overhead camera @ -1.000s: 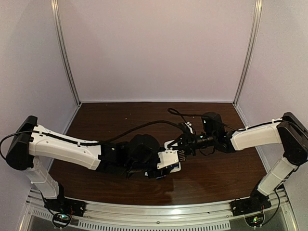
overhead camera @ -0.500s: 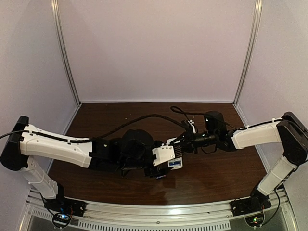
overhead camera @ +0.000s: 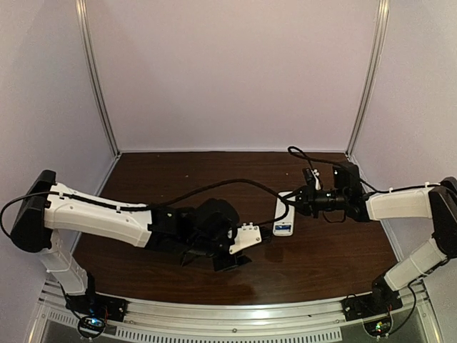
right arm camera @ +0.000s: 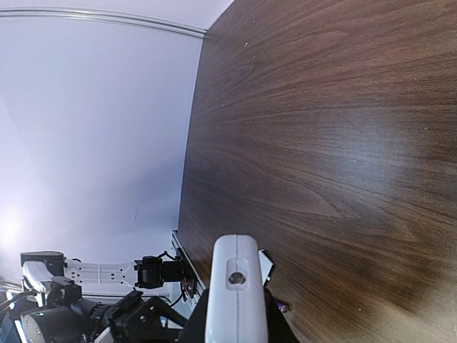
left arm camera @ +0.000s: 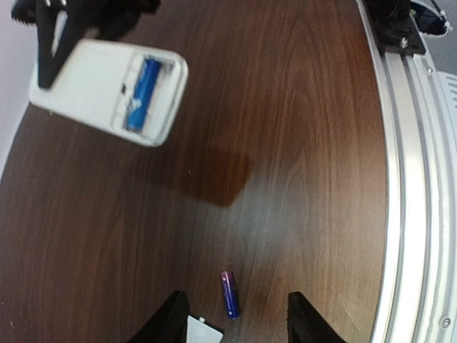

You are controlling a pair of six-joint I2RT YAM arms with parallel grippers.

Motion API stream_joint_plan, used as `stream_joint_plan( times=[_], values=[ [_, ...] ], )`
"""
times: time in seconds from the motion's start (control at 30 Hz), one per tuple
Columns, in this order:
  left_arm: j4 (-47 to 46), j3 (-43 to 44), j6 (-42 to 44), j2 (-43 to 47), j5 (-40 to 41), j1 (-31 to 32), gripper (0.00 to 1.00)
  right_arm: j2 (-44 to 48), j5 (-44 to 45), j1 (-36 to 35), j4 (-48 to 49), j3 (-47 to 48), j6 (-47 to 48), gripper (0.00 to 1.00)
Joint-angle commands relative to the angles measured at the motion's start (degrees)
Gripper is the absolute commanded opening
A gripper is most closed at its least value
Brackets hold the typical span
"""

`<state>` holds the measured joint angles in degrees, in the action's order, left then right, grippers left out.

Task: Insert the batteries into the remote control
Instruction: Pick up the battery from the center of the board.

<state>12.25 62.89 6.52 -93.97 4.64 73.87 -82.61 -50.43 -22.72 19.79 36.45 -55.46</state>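
L gripper [left arm camera: 236,304]: half open, empty, well above table [left arm camera: 307,143]. Loose battery [left arm camera: 228,293] lies flat on the wood directly betw. its fingers, long axis running fwd out of the gap, i.e. across the closing line, so judged a straight drop-and-pinch. White cover piece [left arm camera: 202,333] just beside it, L side. R gripper [overhead camera: 298,208] clamped on remote control [left arm camera: 93,89], held off table, back up, bay open w/ one seated battery [left arm camera: 143,84]. L arm far nearer the loose cell.

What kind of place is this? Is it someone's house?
Probably a robot lab booth, not a house. Two robot arms are bolted to a metal rail at the edge of a dark wooden table, pale walls box it in. The right arm's jaws hold a remote control.
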Motion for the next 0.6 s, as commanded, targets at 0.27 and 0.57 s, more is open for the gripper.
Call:
stream_joint_plan(
  times=[0.27, 0.57],
  values=[
    [9.38, 5.86, -3.56, -9.92, -8.63, -4.07, 0.38, 7.27, -1.99, 3.17, 2.59, -5.2, 1.94, 0.0],
    [10.93, 8.18, -4.66, -14.88, -7.59, -6.13, 0.34, 9.76, -2.17, 3.74, 6.7, -7.82, 0.64, 0.0]
  ],
)
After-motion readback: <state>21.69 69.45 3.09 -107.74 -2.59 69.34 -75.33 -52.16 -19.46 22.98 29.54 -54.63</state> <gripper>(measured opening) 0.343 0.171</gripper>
